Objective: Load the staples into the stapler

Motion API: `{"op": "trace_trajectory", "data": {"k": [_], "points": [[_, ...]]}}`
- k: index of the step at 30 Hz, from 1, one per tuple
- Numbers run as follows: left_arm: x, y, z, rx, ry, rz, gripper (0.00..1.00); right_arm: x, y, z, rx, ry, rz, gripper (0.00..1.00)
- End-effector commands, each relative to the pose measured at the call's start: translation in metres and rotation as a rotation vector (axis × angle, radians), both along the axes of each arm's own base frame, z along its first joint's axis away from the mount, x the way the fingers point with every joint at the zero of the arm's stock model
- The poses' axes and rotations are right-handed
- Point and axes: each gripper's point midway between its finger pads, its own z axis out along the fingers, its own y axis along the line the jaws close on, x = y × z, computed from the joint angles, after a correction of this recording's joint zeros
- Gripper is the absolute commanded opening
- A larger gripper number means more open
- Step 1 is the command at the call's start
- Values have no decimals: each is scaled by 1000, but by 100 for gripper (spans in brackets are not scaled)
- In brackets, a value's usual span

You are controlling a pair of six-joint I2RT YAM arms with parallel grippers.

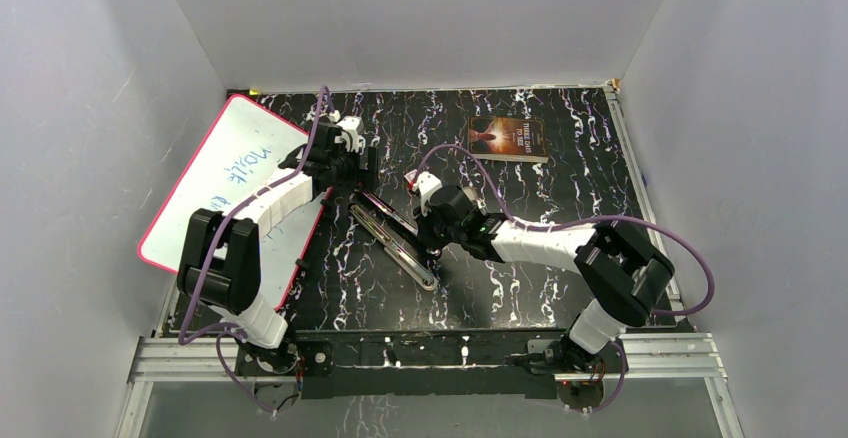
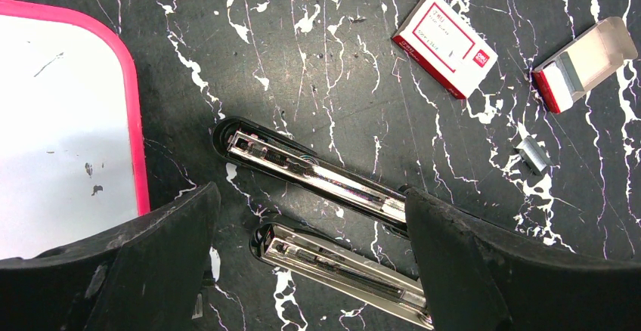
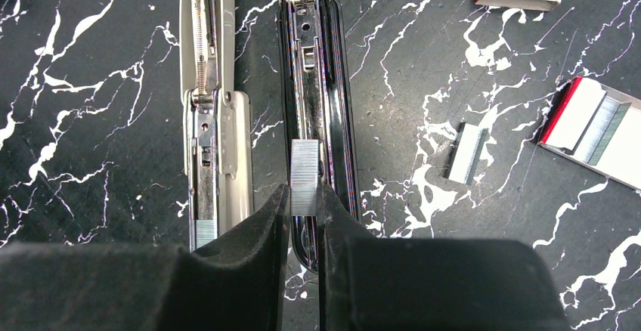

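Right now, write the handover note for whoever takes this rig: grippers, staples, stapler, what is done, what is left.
Left gripper: open, empty, hovering over the stapler.
Right gripper: shut on a staple strip, held over the channel of the black stapler.
Stapler: opened flat mid-table, black, with a second, silver one open beside it.
Spares: loose strip on the table beside the stapler, open staple box with more strips, closed staple box.
Done: stapler opened, strip picked and lined up.
Left: seat the strip, release, close the stapler. Whether the strip touches the channel cannot be told.
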Motion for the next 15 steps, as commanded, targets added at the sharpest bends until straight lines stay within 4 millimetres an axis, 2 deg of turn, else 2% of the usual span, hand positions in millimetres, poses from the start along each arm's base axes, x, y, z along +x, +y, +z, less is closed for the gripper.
{"op": "trace_trajectory", "data": {"k": [1,15], "points": [[4,-1,10,-11,-16,-4,91,14,12,21,55,-40,-13,0],[4,-1,12,-11,-18,-4,91,12,7,10,11,-13,-28,0]]}}
